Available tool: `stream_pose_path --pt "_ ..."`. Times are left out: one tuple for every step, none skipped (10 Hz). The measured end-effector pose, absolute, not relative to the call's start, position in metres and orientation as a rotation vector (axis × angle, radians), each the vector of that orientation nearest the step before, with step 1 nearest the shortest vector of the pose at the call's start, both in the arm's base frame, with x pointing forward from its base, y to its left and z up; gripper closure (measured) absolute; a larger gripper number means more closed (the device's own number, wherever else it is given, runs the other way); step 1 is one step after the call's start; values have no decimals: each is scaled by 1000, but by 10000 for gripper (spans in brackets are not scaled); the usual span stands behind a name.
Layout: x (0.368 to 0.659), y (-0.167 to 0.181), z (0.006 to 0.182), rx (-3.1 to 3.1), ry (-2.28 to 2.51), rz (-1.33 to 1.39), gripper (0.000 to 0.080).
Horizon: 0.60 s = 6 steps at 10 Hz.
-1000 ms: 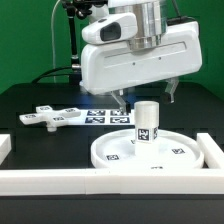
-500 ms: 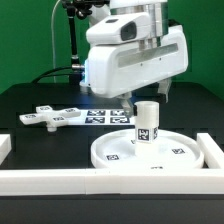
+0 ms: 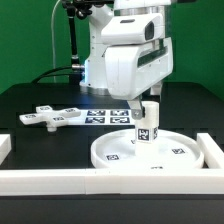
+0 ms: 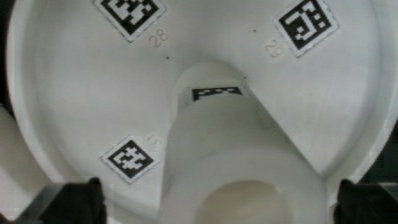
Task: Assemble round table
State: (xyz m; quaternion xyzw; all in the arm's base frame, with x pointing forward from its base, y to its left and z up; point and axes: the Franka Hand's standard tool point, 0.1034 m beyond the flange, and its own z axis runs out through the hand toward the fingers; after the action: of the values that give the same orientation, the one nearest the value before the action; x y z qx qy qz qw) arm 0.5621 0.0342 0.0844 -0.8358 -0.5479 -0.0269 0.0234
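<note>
The round table's large rimmed disc (image 3: 112, 156) lies on the black table in the exterior view, near the front rail. Upright on its hub stands the short cylindrical post (image 3: 146, 124), a tag on its side. My gripper (image 3: 144, 103) hangs open just above the post's top, one finger on each side, holding nothing. In the wrist view the post (image 4: 228, 130) rises from the tagged disc (image 4: 71, 90) toward the camera. There the dark fingertips (image 4: 75, 205) flank its rounded top, and the gripper (image 4: 224, 206) is centred over it. The flat cross-shaped piece (image 3: 45, 116) lies toward the exterior view's left.
The marker board (image 3: 104, 117) lies behind the disc beside the cross piece. Long white border rails run along the front (image 3: 100, 181), with rail ends on the exterior view's right (image 3: 214, 150) and left (image 3: 4, 146).
The wrist has turned about its vertical axis, so the gripper body now shows narrower. It has come down slightly, over the post. The jaws stayed open; the parts did not move.
</note>
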Motion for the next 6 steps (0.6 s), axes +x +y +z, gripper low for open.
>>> stream_pose_path --pt "563 35 82 -2508 -1824 -90 151" --pt "563 37 81 -2433 -1937 -87 151" --pt "563 37 81 -2374 -2022 -79 151" --pt "562 36 79 -2277 -2147 -62 151" --pt "562 35 78 -2243 -2189 -55 151" --pt "562 34 78 -2157 -2286 -45 151"
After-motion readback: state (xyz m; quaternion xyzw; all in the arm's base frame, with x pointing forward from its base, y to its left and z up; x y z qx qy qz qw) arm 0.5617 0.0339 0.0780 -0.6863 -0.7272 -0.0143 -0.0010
